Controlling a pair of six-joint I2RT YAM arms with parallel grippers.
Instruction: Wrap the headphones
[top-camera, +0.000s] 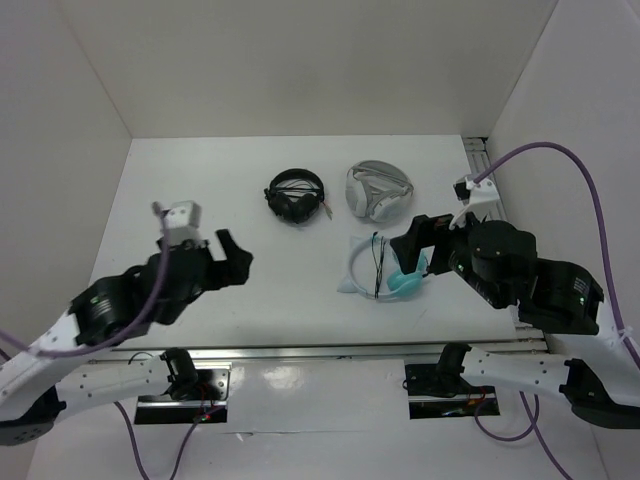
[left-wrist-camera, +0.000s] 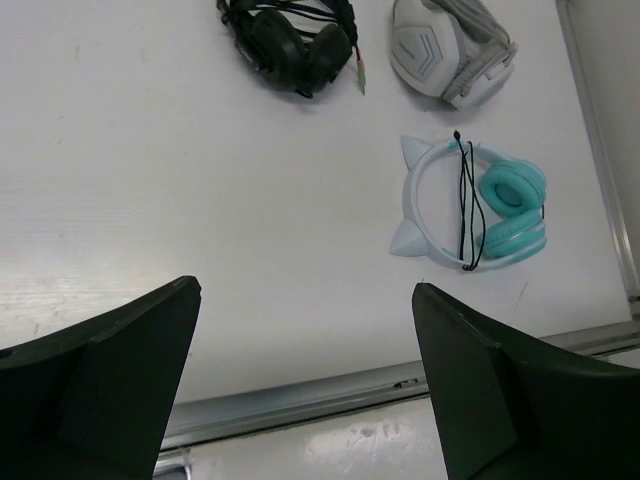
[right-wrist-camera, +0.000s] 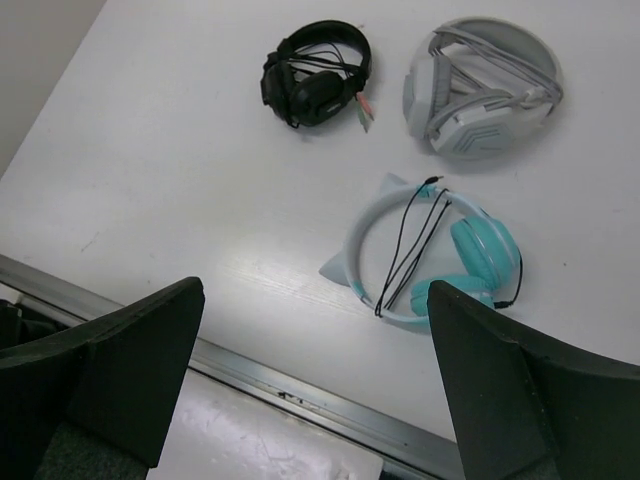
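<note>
The left gripper (left-wrist-camera: 305, 288) and right gripper (right-wrist-camera: 315, 290) are held wide open, nothing gripped or touched. The left arm (top-camera: 110, 305) is raised well left of the grey-white headphones (right-wrist-camera: 450, 125), the right arm (top-camera: 530, 275) just nearside of them. The headphones (right-wrist-camera: 483, 250) are laid flat just nearside of that pair, headband (left-wrist-camera: 418, 195) leftward, cups (left-wrist-camera: 512, 187) rightward, black cable (left-wrist-camera: 464, 200) strung across the hoop

From above, the right gripper (top-camera: 418, 240) hides part of the headphones (top-camera: 352, 265). The left wrist view's top edge crops the black headphones (left-wrist-camera: 290, 40) and the grey-white headphones (left-wrist-camera: 445, 50).
</note>
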